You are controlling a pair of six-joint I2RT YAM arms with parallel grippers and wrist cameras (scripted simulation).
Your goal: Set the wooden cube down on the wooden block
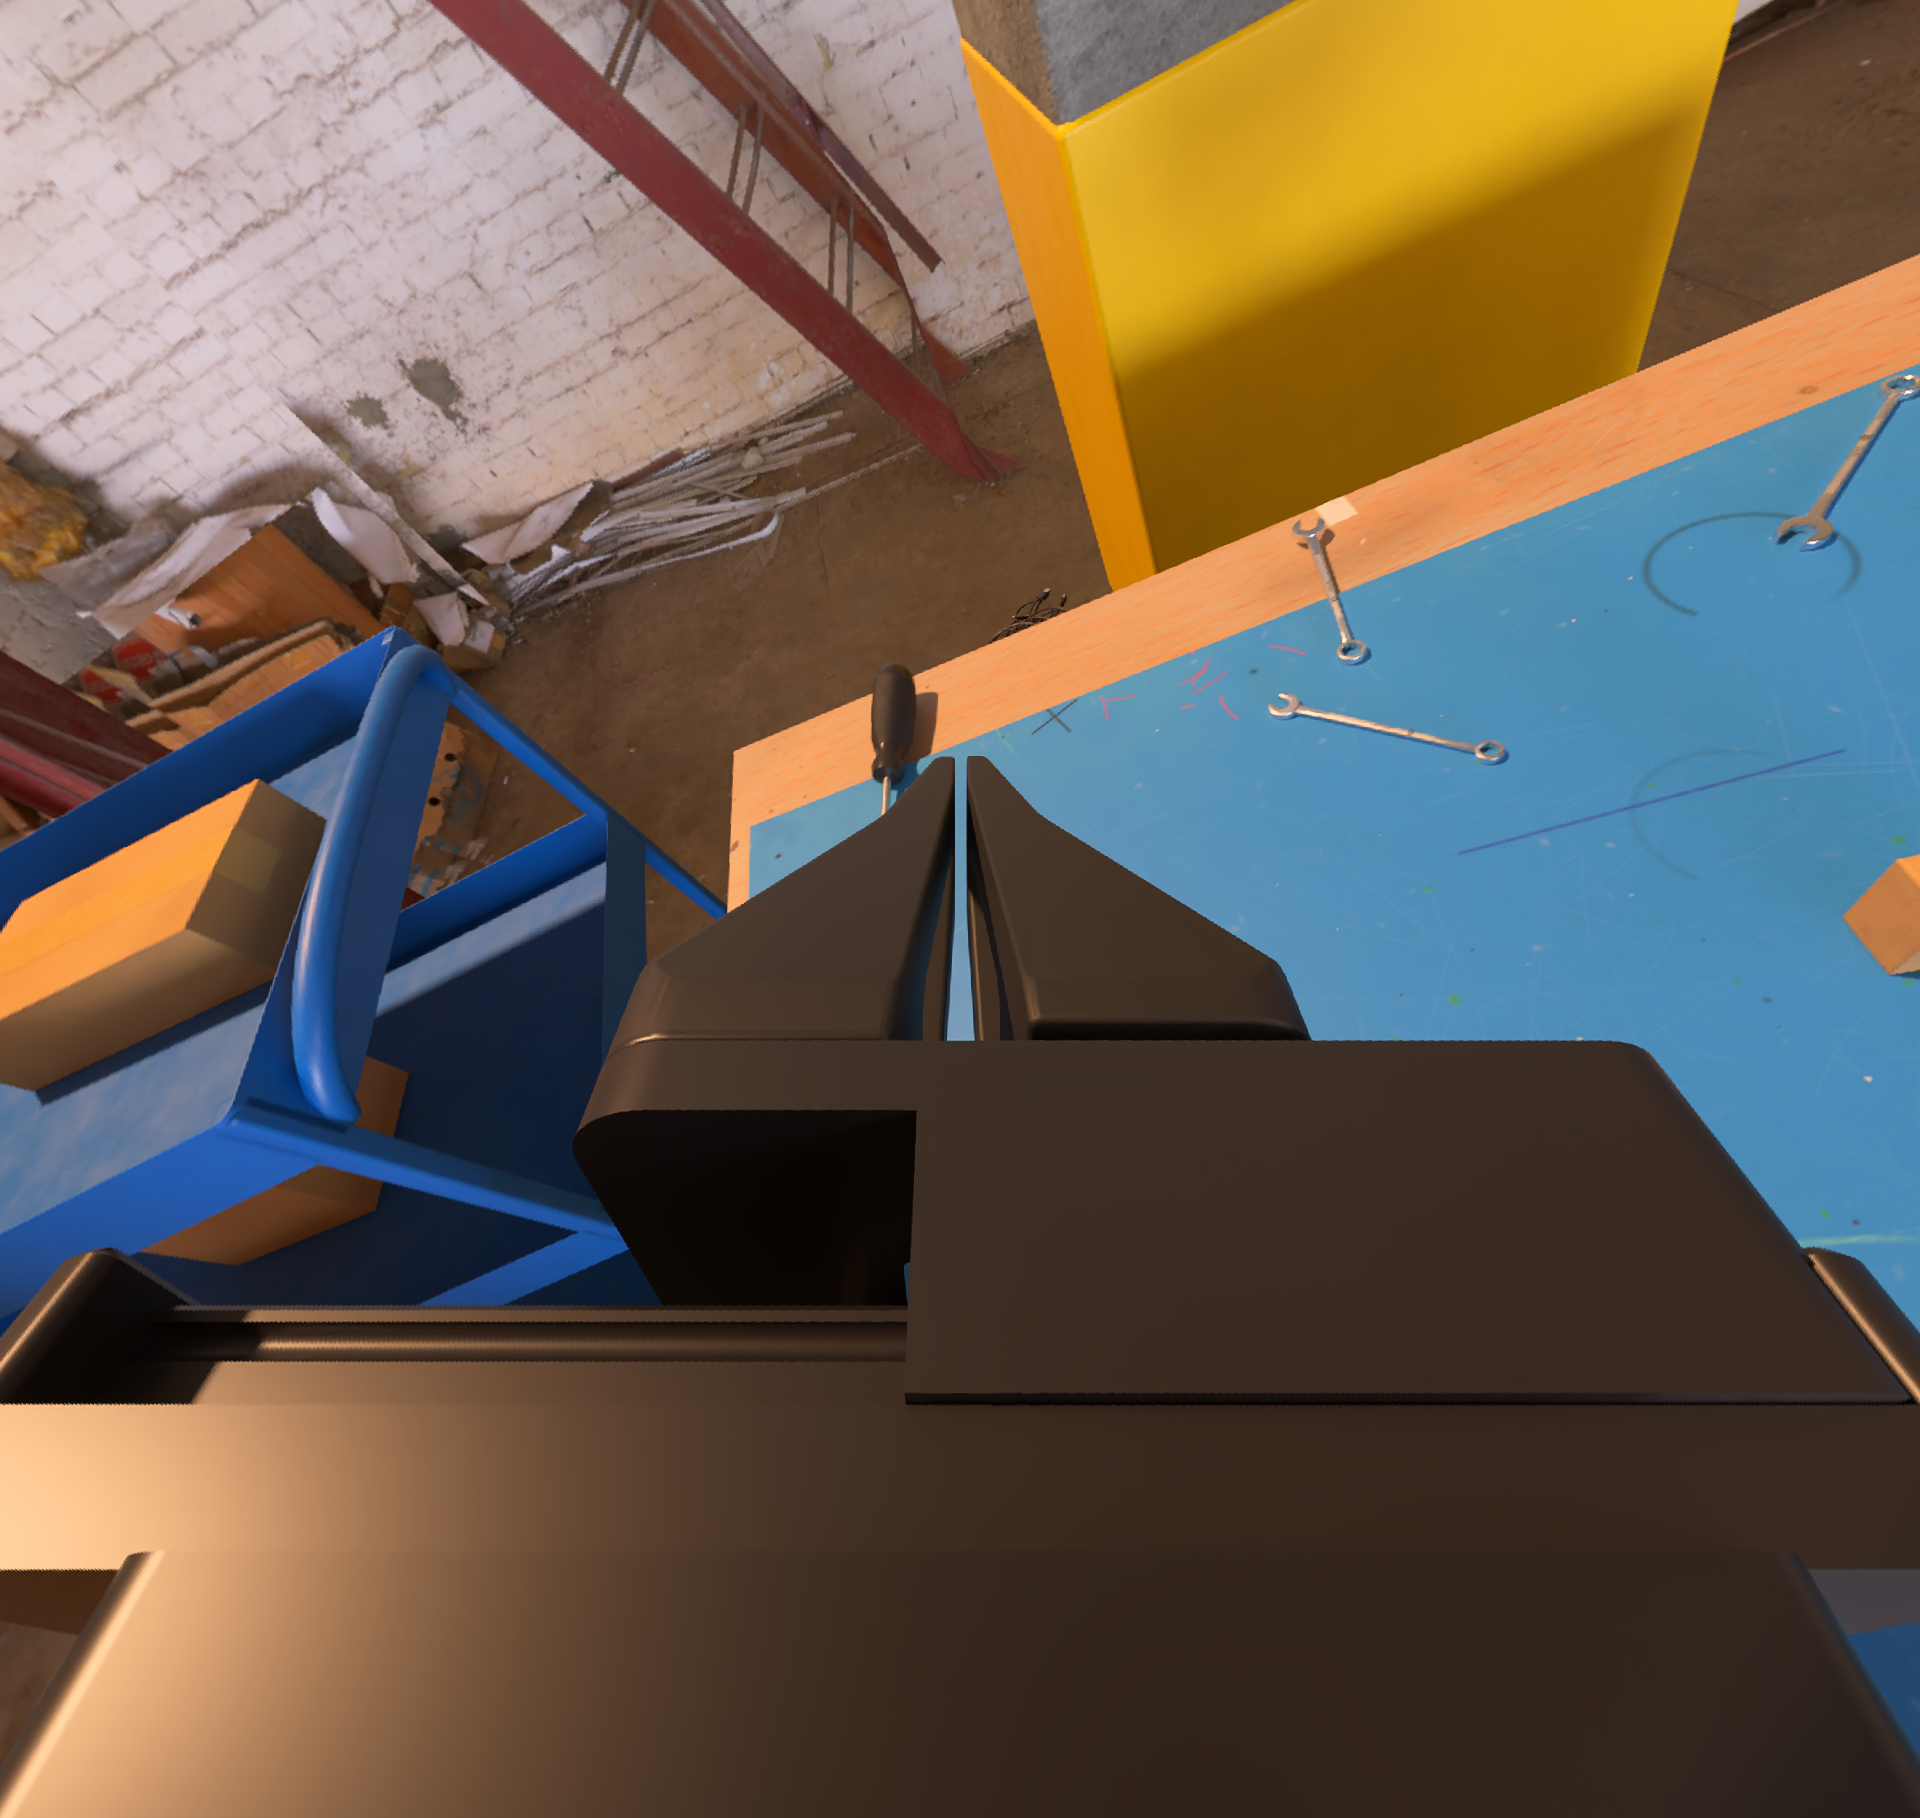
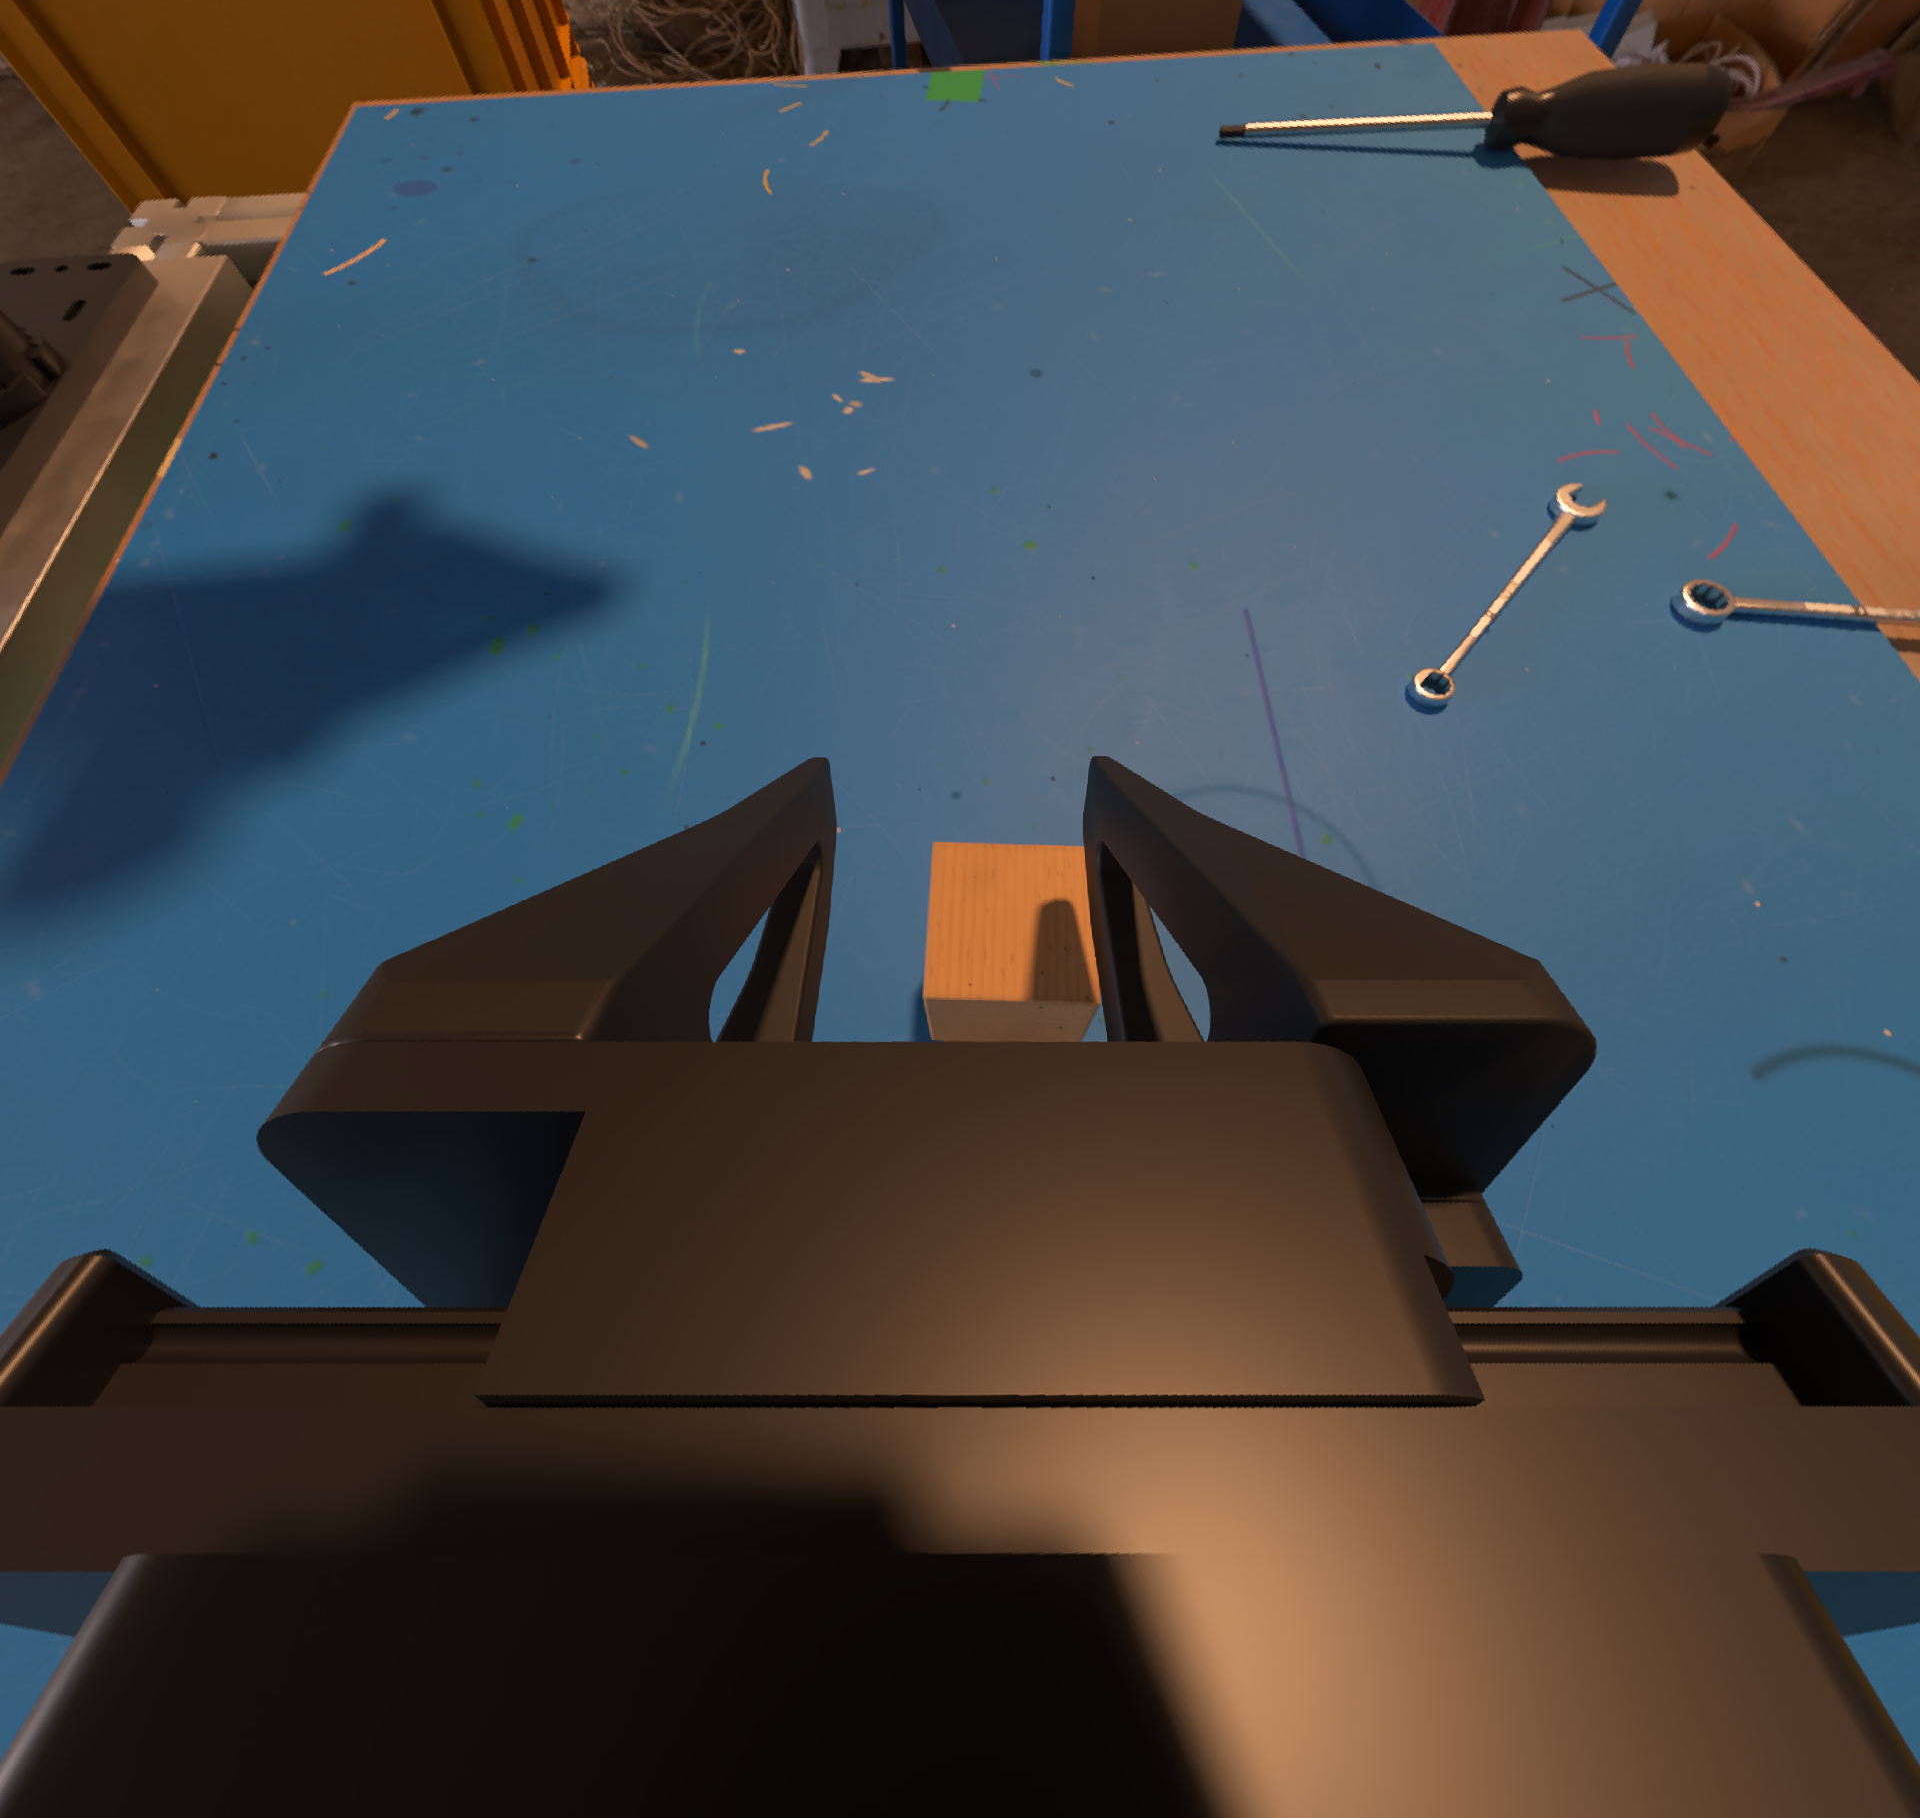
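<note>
- Left gripper (image 1: pixel 960 781): fingers together, only a thin slit between them, nothing held. It points toward the table's (image 1: pixel 1143 615) far-left corner, by the blue mat's (image 1: pixel 1558 937) edge.
- Right gripper (image 2: pixel 958 781): fingers apart, empty, above the mat (image 2: pixel 727 521).
- One wooden piece (image 2: pixel 1003 927) lies on the mat between the right fingers, nearer the right-hand one; can't tell if they touch. Can't tell whether it's the cube or the block.
- Left wrist view catches a wooden piece (image 1: pixel 1886 916) at the right frame edge, on the mat, mostly cut off. No second piece is clearly visible.
- Screwdriver (image 2: pixel 1507 118) at the far left corner, handle on the bare wood strip.
- Three wrenches (image 1: pixel 1387 729) scattered on the mat, well apart from the wood.
- Off the table: blue cart (image 1: pixel 312 937) with cardboard boxes (image 1: pixel 145 937), yellow column (image 1: pixel 1403 262), brick wall (image 1: pixel 260 210).
</note>
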